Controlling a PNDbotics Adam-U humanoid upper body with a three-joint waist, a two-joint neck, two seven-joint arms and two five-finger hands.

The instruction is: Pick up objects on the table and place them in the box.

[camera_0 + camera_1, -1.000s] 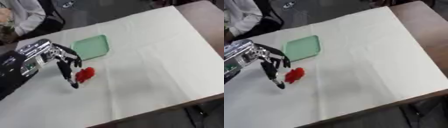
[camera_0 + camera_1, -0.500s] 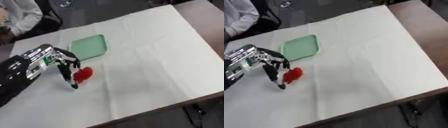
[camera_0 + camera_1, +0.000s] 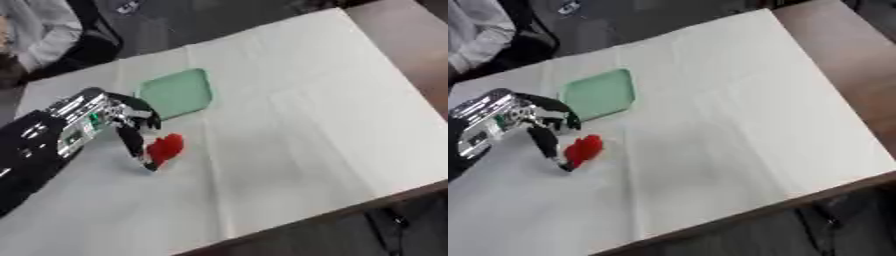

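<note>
grasp step in hand, as i judge it: closing my left hand [image 3: 118, 120] on the small red soft-looking object [image 3: 164, 147], which lies on the white cloth-covered table [image 3: 306, 115] just in front of the shallow pale green square box [image 3: 177, 93]. my fingers [image 3: 133, 142] are curled downward, one long finger reaching to the cloth at the near-left side of the red object and touching or almost touching it; i cannot tell whether the object is actually pinched, and it appears to rest on the table. to do this well, i should bring the thumb against the far side so the object sits between thumb and finger, close before lifting, then raise it straight up and carry it the short way over the box rim before letting go. count: one red object, one green box, one hand of mine in view; my right hand shows in neither view.
</note>
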